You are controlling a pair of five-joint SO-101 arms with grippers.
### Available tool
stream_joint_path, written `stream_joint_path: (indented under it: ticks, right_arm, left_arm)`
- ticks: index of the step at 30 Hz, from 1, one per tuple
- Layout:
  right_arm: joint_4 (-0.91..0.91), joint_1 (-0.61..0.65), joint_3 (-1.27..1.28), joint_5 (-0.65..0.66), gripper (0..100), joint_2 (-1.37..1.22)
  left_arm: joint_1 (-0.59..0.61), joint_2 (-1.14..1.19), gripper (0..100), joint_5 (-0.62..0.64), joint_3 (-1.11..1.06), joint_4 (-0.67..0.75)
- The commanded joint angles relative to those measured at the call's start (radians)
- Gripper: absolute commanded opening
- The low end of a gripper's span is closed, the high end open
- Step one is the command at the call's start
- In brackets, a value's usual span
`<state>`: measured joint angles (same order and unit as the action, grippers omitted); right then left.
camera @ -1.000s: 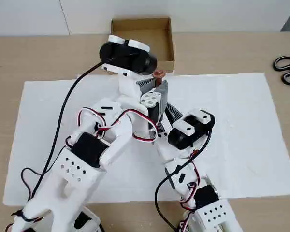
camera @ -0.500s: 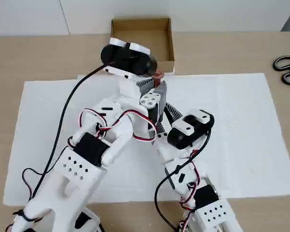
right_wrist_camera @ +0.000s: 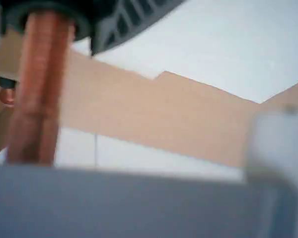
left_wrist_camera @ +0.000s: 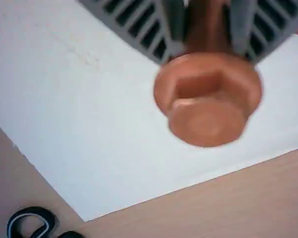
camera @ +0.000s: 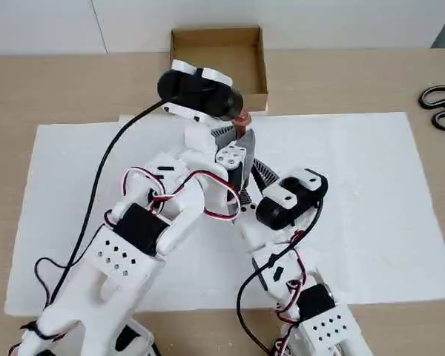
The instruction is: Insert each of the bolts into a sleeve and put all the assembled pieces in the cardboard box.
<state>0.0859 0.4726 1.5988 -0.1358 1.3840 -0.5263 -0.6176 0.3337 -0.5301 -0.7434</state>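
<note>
A copper bolt (camera: 242, 122) with a hexagonal head (left_wrist_camera: 208, 99) is held above the white sheet, just in front of the cardboard box (camera: 263, 68). My left gripper (camera: 236, 138) is shut on its shaft, its grey ribbed fingers (left_wrist_camera: 134, 20) on either side behind the head. The left arm's black camera housing hides part of the bolt in the high view. My right gripper (camera: 258, 172) sits just in front of and to the right of the left one. In the right wrist view the bolt's shaft (right_wrist_camera: 37, 89) runs close by, with a dark ring (right_wrist_camera: 84, 25) around its upper end.
A white sheet (camera: 356, 185) covers the middle of the wooden table. Black scissors (camera: 441, 105) lie at the far right edge, off the sheet. The two arms cross closely at the centre.
The left arm has shifted slightly away from the box with the bolt, so the camera housing now covers more of it. The right arm has barely moved.
</note>
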Motion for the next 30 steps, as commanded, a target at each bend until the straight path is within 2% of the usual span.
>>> stream_joint_path:
  ticks: [1, 5, 11, 22, 30]
  right_arm:
    - [0.028, 0.001, -0.008, -0.002, 0.4, 0.016]
    - [0.028, 0.001, -0.008, -0.002, 0.4, 0.016]
    - [0.028, 0.001, -0.008, -0.002, 0.4, 0.016]
    - [0.028, 0.002, -0.008, -0.002, 0.4, 0.016]
    - [0.028, 0.002, -0.008, -0.002, 0.4, 0.016]
  left_arm:
    - [0.003, -0.04, 1, -0.009, 0.005, -0.009]
    - [0.003, -0.04, 1, -0.009, 0.005, -0.009]
    - [-0.049, -0.038, 1, -0.078, 0.005, -0.041]
    - [-0.049, -0.038, 1, -0.083, -0.012, -0.072]
    - [-0.051, -0.037, 1, -0.141, -0.012, -0.114]
